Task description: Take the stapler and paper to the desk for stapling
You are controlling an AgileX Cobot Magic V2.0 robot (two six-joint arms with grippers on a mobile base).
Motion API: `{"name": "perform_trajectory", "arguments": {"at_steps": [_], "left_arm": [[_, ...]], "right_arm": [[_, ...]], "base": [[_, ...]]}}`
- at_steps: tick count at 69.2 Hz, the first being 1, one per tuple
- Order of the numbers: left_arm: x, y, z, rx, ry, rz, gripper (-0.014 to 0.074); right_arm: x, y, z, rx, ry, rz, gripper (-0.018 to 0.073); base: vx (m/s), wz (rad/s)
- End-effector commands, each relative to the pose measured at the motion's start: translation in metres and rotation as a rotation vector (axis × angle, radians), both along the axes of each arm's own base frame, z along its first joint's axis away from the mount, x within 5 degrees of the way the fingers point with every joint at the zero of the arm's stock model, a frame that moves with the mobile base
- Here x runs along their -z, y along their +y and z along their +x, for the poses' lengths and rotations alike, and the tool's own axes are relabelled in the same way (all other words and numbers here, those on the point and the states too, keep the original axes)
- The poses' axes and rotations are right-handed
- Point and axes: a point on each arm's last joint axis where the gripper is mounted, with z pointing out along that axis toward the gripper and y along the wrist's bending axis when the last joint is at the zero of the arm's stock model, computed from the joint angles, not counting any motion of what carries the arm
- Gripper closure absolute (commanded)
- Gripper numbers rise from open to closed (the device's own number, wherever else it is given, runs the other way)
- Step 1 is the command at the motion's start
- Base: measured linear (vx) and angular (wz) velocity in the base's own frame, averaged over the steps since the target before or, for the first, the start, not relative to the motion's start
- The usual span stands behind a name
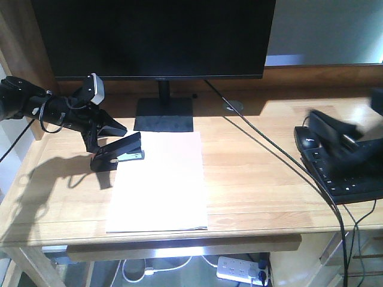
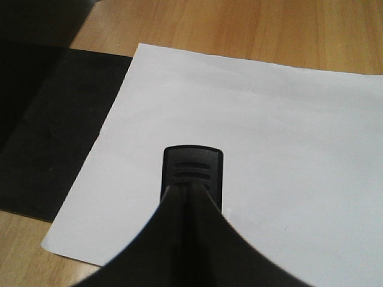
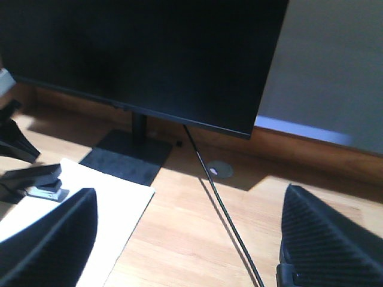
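- The left gripper (image 1: 103, 133) has its fingers (image 1: 114, 124) closed just above the stapler (image 1: 119, 153), not holding it; in the left wrist view the two dark fingers (image 2: 179, 239) meet over the stapler's ribbed black end (image 2: 192, 170), with no gap between them.
- The stapler sits tilted, nose down toward the top left corner of the paper (image 1: 161, 182).
- The paper lies flat on the wooden surface (image 1: 257, 179), its upper edge just beside the monitor's black foot (image 1: 164, 115).
- The right gripper (image 1: 344, 140) is at the far right over the black keyboard (image 1: 350, 173), blurred in the front view. The right wrist view shows its fingers (image 3: 42, 245) spread wide with nothing between them.
- Judged from this, the fetching is done: paper and stapler are both at the desk, and the stapler is lined up with a corner.
- What appears left is pressing the stapler on the corner.
- A dark cable (image 1: 281, 155) crosses the surface, well apart from the paper.
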Motion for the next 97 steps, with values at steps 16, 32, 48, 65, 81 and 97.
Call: {"name": "perform_trajectory", "arguments": {"at_steps": [16,32,48,65,81,97], "left_arm": [[-0.042,-0.004,0.000,-0.011,-0.078,-0.060,0.0603],[-0.042,-0.004,0.000,-0.011,-0.078,-0.060,0.0603],[-0.042,-0.004,0.000,-0.011,-0.078,-0.060,0.0603],[-0.042,-0.004,0.000,-0.011,-0.078,-0.060,0.0603],[-0.042,-0.004,0.000,-0.011,-0.078,-0.060,0.0603],[-0.042,-0.004,0.000,-0.011,-0.078,-0.060,0.0603]], "right_arm": [[0.024,-0.036,-0.063,-0.034,-0.165,0.116,-0.0032],[0.040,-0.049,-0.081,-0.025,-0.208,0.163,-0.0032],[0.039,-0.050,-0.083,-0.024,-0.218,0.167,-0.0032],[0.039,-0.050,-0.083,-0.024,-0.218,0.167,-0.0032],[0.039,-0.050,-0.083,-0.024,-0.218,0.167,-0.0032],[0.039,-0.050,-0.083,-0.023,-0.218,0.166,-0.0032]], "base": [[0.00,0.00],[0.00,0.00],[0.00,0.00],[0.00,0.00],[0.00,0.00],[0.00,0.00]]}}
